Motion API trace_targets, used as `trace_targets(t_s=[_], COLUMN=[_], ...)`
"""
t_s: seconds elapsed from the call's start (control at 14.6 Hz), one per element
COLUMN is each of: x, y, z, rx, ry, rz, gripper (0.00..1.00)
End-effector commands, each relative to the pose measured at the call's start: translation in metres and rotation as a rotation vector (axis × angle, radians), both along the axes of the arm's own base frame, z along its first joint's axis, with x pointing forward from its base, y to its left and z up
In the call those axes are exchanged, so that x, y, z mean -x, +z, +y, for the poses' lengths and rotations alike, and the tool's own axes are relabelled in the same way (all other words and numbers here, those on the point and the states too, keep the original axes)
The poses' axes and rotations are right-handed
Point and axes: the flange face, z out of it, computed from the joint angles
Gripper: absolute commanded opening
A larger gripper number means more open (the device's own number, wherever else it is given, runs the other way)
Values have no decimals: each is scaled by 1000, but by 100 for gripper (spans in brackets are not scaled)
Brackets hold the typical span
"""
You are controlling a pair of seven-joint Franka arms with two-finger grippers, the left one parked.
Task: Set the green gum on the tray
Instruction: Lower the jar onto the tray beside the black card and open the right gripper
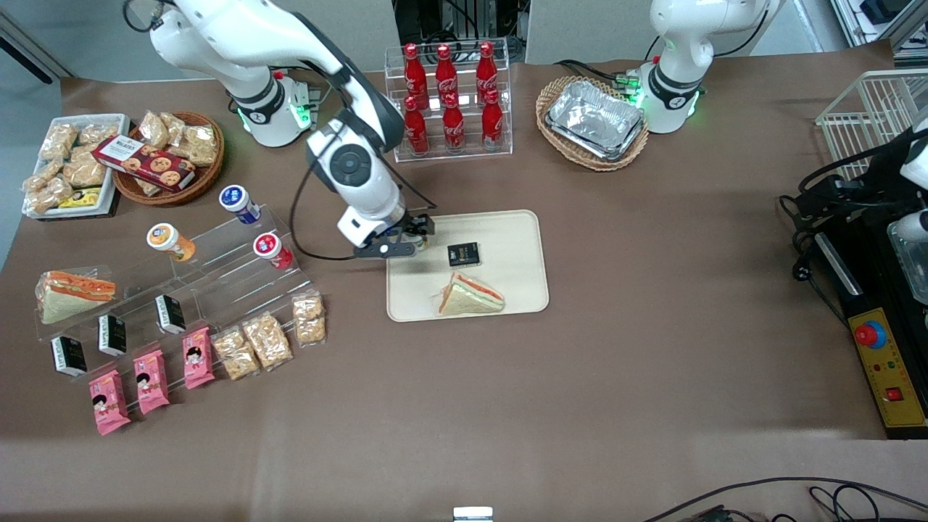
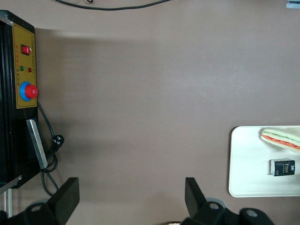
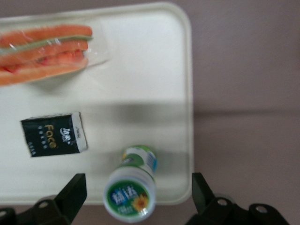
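Note:
The green gum [image 3: 131, 190], a white bottle with a green-and-white lid, stands on the cream tray [image 3: 140, 70] close to its rim. My right gripper [image 3: 136, 199] is open directly above it, with one finger [image 3: 71, 194] on each side and neither touching the bottle. In the front view the gripper [image 1: 406, 238] hangs over the tray [image 1: 511, 239] at the edge toward the working arm's end, and it hides the gum there. The tray also shows in the left wrist view [image 2: 248, 159].
A black Face box [image 1: 463, 254] and a wrapped sandwich [image 1: 470, 296] lie on the tray. A rack of cola bottles [image 1: 449, 98] stands farther from the camera. An acrylic stand holds orange- [image 1: 168, 240], blue- [image 1: 238, 202] and red-lidded [image 1: 272, 249] bottles. A wicker basket holds foil trays [image 1: 594, 119].

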Motion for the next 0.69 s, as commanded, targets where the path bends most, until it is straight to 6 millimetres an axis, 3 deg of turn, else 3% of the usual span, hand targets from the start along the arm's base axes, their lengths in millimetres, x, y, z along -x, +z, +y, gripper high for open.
trace_targets(t_s=[0.0, 0.21, 0.27, 0.48, 0.62], x=[-47, -88, -99, -124, -135], y=[115, 198, 217, 261, 281], z=[-35, -80, -102, -187, -260], rx=[41, 39, 38, 37, 22], ry=[-15, 18, 4, 14, 31], rz=[59, 97, 98, 97, 69], gripper=[100, 100, 100, 100, 100])
